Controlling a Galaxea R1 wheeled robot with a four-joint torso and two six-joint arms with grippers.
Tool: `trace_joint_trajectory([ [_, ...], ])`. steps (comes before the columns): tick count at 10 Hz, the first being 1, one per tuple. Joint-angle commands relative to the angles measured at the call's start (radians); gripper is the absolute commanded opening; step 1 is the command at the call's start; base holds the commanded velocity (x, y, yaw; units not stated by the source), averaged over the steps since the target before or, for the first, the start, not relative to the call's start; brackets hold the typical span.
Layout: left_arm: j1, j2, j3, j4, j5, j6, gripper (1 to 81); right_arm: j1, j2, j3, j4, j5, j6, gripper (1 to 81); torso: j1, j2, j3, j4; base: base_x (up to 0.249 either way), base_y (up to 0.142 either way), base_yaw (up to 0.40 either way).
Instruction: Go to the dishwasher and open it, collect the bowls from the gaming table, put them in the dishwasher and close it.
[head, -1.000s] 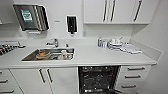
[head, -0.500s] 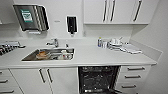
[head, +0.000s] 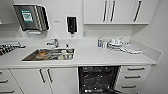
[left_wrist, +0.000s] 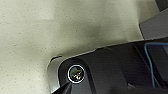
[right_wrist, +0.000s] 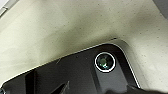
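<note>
— Your claws: spread or pressed together? I cannot tell.
— And the dishwasher (head: 97, 79)?
— Open, dark racks showing, straight ahead under the bench (head: 100, 58), right of the sink (head: 50, 54).

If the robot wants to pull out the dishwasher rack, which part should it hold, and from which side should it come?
This is a judgement: grip the front edge of the wire rack inside the dishwasher, coming straight from the front. The door is already open and the dark cavity faces the robot below the white countertop, with drawers close on one side.
</note>
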Motion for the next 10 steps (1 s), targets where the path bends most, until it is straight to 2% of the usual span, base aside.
trace_joint_trajectory([
  [1,0.032,0.111,-0.150,0.002,0.017,-0.004,81.1,-0.006,0.083,-0.129,-0.067,0.015,-0.038,81.1,0.000,0.000,0.000,0.000,0.000,0.000,0.000],
  [6,0.032,0.168,-0.208,-0.001,0.018,-0.010,81.1,-0.008,0.173,-0.242,-0.082,0.001,-0.038,81.1,0.000,0.000,0.000,0.000,0.000,0.000,0.000],
  [7,0.032,0.199,-0.252,-0.005,0.017,-0.012,81.1,-0.006,0.198,-0.282,-0.081,0.000,-0.036,81.1,-0.065,0.100,0.000,0.000,0.000,0.000,0.000],
  [10,0.032,0.277,-0.397,-0.007,0.017,-0.013,81.1,-0.012,0.256,-0.353,-0.079,-0.002,-0.035,81.1,-0.101,0.154,0.001,0.000,0.000,0.000,0.000],
])
